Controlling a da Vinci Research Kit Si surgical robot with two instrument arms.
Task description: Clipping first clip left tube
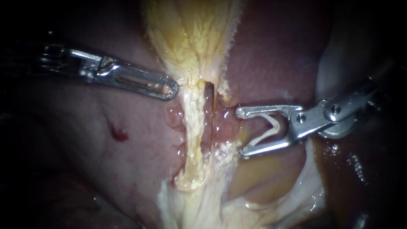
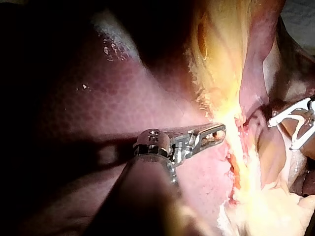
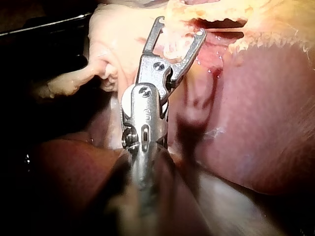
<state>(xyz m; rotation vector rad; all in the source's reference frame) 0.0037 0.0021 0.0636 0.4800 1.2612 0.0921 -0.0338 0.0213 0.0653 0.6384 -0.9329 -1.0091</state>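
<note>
The yellowish gallbladder (image 1: 190,38) narrows downwards into a pale left tube (image 1: 193,127). A thinner strand (image 1: 215,114) runs just to the right of it, across a dark gap. My left instrument (image 1: 171,90) has its jaws lying together, with the tip against the left edge of the gallbladder's neck; a little tissue shows between them. My right instrument (image 1: 241,132) holds a white V-shaped clip (image 1: 269,127) between widely spread jaws. Its tips stand just to the right of both strands and are not around either. In the left wrist view, the left instrument (image 2: 219,132) touches the yellow tissue.
Pink liver (image 1: 97,161) fills the left side and has a small blood spot (image 1: 118,133). Dissected glistening tissue (image 1: 224,127) lies around the strands. Pale fatty tissue (image 1: 203,203) spreads below them. In the right wrist view, the right instrument (image 3: 181,27) points at pale tissue, with liver (image 3: 266,123) beside it.
</note>
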